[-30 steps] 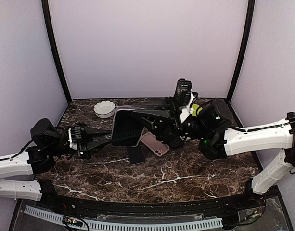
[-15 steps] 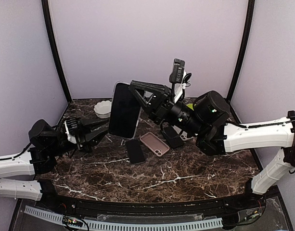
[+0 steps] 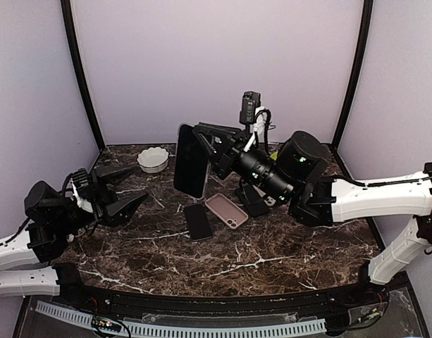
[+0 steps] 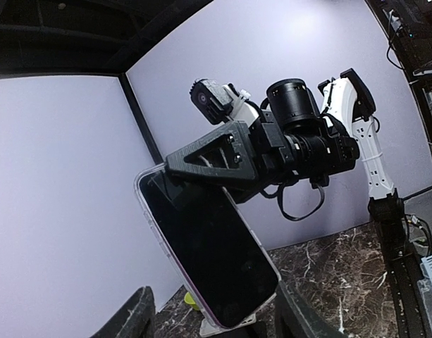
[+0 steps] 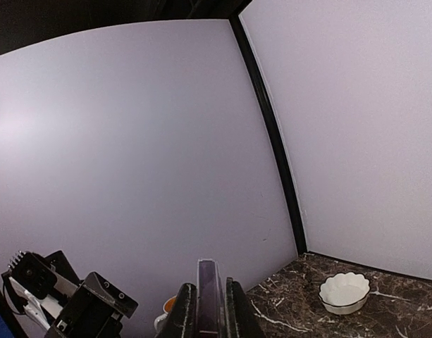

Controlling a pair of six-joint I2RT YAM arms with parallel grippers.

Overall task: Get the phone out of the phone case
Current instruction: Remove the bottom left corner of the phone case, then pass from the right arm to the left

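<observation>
light is even and diffuse in all three views. the pale walls (image 3: 216, 63) are bright and carry only smooth gradients. the dark marble table (image 3: 272, 260) shows faint, soft shadows beneath the arms. a brighter patch lies high on the wall in the right wrist view. the phone (image 4: 201, 260) screen reads black with a thin light rim. both wrist views bow the corner post (image 5: 270, 141) and darken along the top. outlines are sharp.

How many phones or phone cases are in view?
3: a cased phone in the right gripper; a black phone and pink case flat on the table. Others may be hidden.
</observation>
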